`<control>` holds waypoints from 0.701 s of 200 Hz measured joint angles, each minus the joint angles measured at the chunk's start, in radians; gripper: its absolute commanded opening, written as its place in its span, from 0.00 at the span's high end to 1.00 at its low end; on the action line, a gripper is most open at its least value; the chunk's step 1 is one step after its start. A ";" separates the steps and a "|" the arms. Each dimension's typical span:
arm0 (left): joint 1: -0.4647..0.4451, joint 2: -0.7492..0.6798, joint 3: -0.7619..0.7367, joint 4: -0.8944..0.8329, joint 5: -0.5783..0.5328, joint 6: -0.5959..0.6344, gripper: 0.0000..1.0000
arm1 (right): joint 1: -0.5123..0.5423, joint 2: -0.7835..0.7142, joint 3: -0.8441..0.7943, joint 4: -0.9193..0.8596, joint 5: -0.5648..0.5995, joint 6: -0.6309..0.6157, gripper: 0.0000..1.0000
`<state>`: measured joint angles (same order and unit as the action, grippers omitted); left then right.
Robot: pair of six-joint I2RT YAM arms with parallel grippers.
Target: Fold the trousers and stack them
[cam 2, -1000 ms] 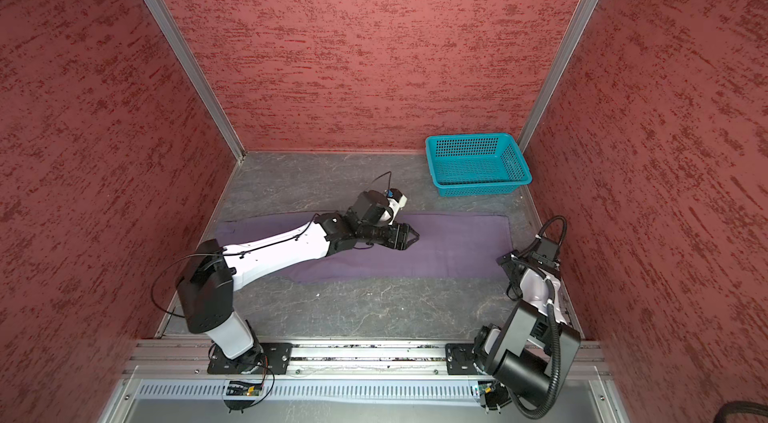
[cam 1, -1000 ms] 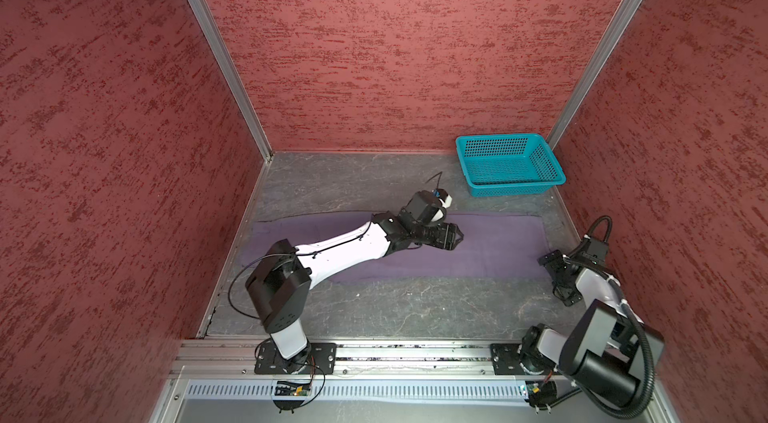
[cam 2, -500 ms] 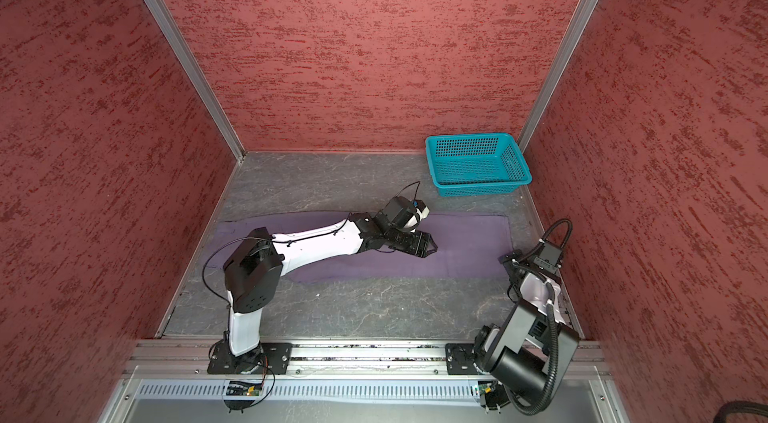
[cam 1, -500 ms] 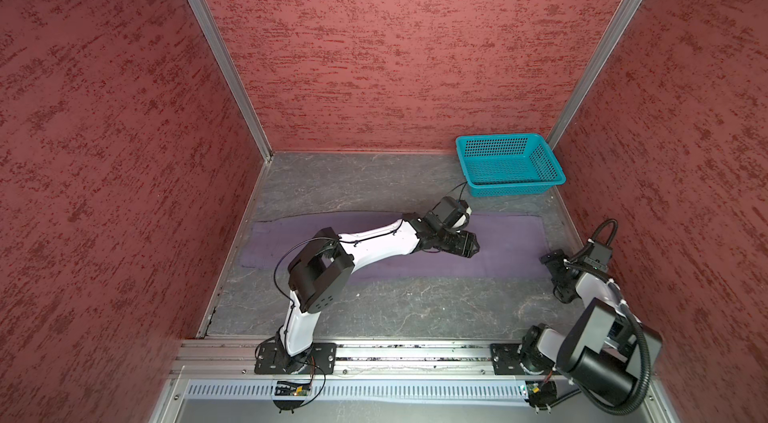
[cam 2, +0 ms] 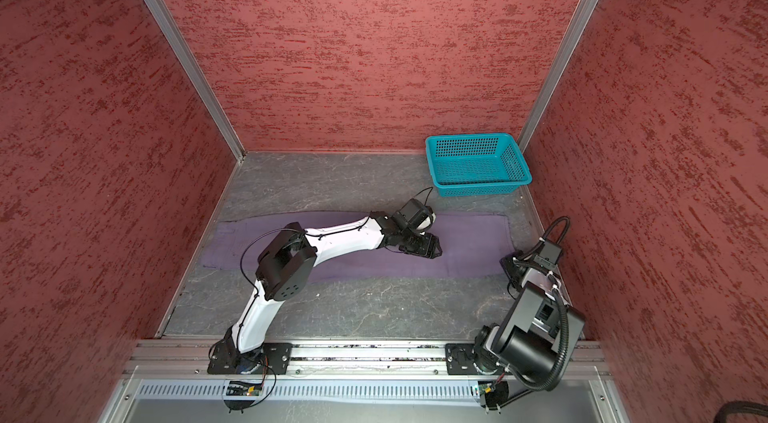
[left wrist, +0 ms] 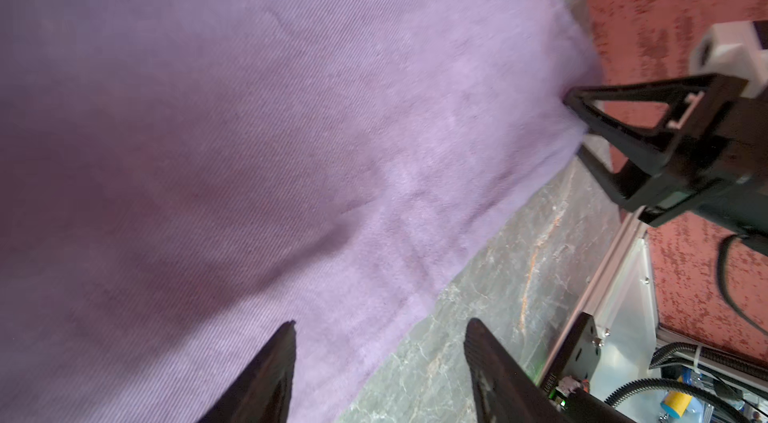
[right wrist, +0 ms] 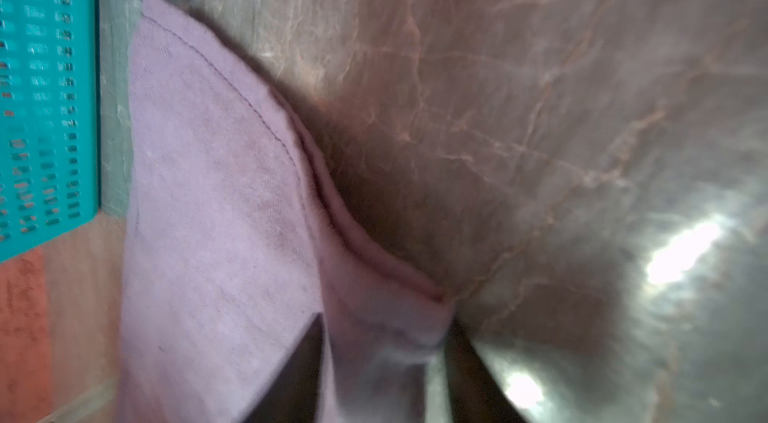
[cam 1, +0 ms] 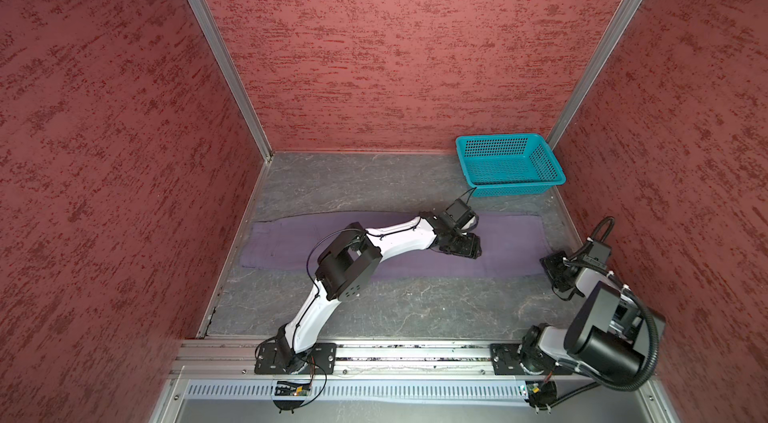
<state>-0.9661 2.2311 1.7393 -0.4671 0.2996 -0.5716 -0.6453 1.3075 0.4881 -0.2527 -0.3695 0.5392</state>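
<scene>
Right gripper point(right wrist: 384, 331), now seemingly on trousers point(right wrist: 208, 192)

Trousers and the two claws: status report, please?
Left gripper open above the trousers. Right gripper pinching their hem corner. Trousers stretched long on table. Teal basket apart, not blocking.

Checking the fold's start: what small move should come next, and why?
Probably raise the right gripper slightly: a hem corner of the trousers is bunched between its jaws while the rest lies flat; the left gripper hangs open over the middle.
</scene>
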 measured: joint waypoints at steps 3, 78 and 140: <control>0.000 0.008 0.006 -0.006 0.002 0.000 0.36 | 0.000 0.005 0.000 0.000 -0.005 0.006 0.89; 0.011 0.075 0.056 -0.053 0.027 -0.024 0.41 | 0.000 0.000 -0.001 0.013 -0.058 0.011 1.00; 0.041 0.039 -0.029 0.027 0.070 -0.068 0.44 | 0.010 -0.216 0.017 -0.044 -0.053 0.019 1.00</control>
<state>-0.9253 2.2696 1.7100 -0.4404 0.3698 -0.6399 -0.6353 1.0912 0.5053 -0.2966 -0.4221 0.5583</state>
